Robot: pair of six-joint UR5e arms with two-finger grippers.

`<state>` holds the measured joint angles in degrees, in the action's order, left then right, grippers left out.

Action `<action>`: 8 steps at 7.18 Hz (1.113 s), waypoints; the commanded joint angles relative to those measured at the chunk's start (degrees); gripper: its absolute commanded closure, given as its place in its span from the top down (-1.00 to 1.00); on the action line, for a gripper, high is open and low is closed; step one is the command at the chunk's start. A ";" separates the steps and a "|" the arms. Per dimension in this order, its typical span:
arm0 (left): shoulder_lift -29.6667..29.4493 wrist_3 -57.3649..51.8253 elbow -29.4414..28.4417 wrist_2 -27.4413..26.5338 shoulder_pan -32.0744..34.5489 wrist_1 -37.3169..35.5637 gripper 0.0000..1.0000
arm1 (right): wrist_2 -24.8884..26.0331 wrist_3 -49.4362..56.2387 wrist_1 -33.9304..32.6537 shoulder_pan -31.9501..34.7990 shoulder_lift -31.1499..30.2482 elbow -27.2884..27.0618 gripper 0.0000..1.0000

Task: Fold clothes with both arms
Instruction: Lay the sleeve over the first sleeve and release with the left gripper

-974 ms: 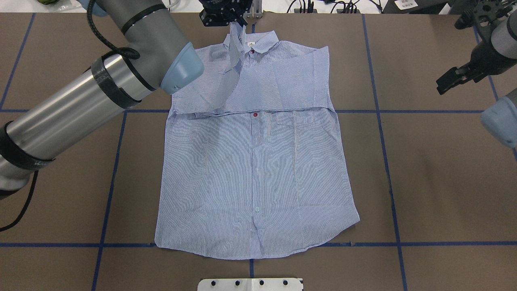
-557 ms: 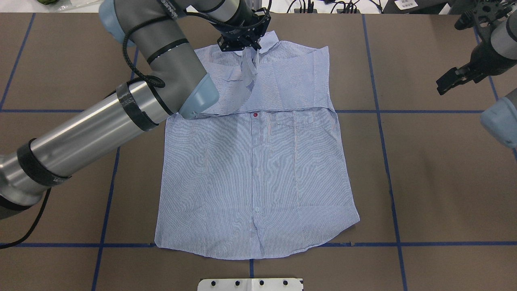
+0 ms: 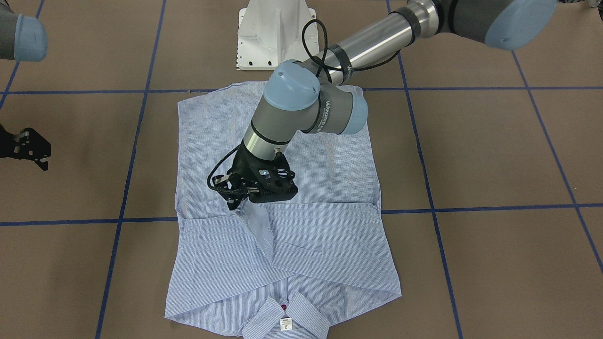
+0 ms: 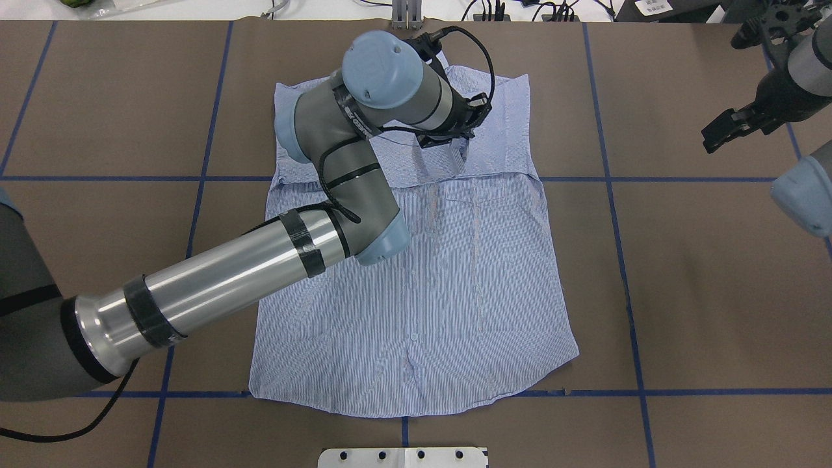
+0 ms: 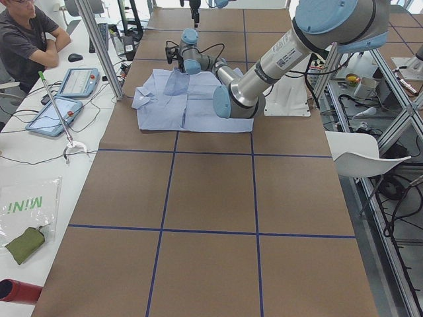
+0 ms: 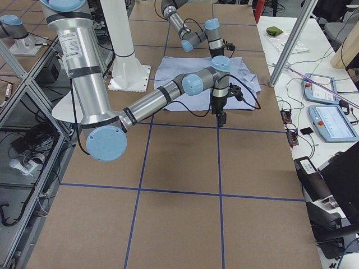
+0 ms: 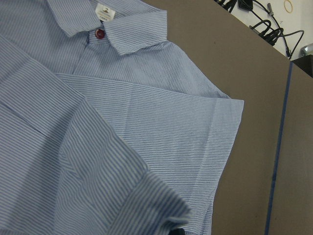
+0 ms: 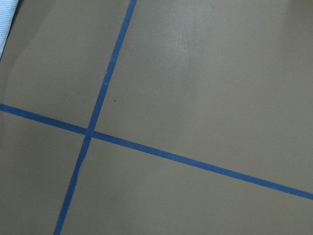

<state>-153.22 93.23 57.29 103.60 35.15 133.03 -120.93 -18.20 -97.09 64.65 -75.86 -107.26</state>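
Blue striped shirt (image 4: 416, 292) is lying flat on the brown table (image 4: 682, 260), centre of the overhead view, collar (image 3: 306, 315) toward the top edge. My left gripper (image 3: 234, 203) is pinching the sleeve (image 3: 256, 226) over the folded upper part, cloth rising up to it. My right gripper (image 4: 715, 136) is hovering at the right edge, well apart from the shirt, holding nothing. I can't tell if its jaws are apart.

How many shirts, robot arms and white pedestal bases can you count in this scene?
Shirt: 1
Robot arms: 2, the left arm and the right arm
White pedestal base: 1
Total: 4
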 commanded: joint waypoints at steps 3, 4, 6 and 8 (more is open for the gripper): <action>-0.94 -0.50 -2.10 -2.70 -1.92 10.30 1.00 | 0.08 0.00 0.06 0.04 -0.07 0.47 0.99; -0.51 -0.41 -0.35 -2.61 -2.10 10.32 1.00 | -0.01 0.00 -0.03 0.04 -0.07 0.73 0.99; 2.99 -0.68 4.38 -1.82 -1.92 9.70 1.00 | -0.09 -4.79 0.06 -0.22 0.62 0.73 0.99; 14.91 -0.76 16.83 1.34 -1.05 7.78 1.00 | 0.08 -10.42 0.15 -1.79 0.11 -1.80 1.00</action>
<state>-145.04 92.51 67.11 103.71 33.62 142.03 -121.02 -24.72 -97.02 63.92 -75.33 -107.31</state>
